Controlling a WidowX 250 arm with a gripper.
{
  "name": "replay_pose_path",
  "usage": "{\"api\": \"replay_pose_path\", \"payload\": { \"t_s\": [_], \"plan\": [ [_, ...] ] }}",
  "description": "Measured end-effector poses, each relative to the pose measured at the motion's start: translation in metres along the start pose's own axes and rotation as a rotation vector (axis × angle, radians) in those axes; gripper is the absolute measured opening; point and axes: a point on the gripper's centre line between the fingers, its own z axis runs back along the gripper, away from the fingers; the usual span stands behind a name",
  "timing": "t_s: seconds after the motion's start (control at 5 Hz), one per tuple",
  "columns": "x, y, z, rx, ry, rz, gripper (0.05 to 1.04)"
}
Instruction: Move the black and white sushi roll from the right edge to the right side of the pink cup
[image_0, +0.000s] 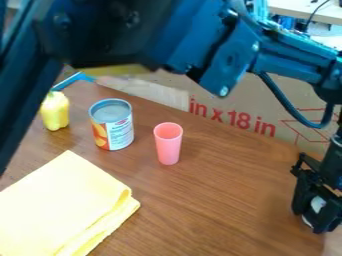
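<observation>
Nearest me, the folded yellow cloth (63, 205) is best left undisturbed; I can't tell whether the gripper (315, 207), cut off at right, is open or shut. The pink cup (168, 144), upright near the can (112, 125), wants a light, level grasp. The arm (230, 57) hides some cardboard (230, 107) beyond.
</observation>
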Motion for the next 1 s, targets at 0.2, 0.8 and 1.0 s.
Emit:
{"api": "replay_pose_path", "payload": {
  "t_s": [0.2, 0.8, 1.0],
  "plan": [
    [-0.02, -0.001, 0.028, 0.004, -0.064, 0.042, 0.533],
    [-0.097, 0.031, 0.051, 0.003, 0.002, 0.352, 0.533],
    [-0.116, 0.026, 0.043, -0.006, 0.037, 0.396, 0.533]
  ]
}}
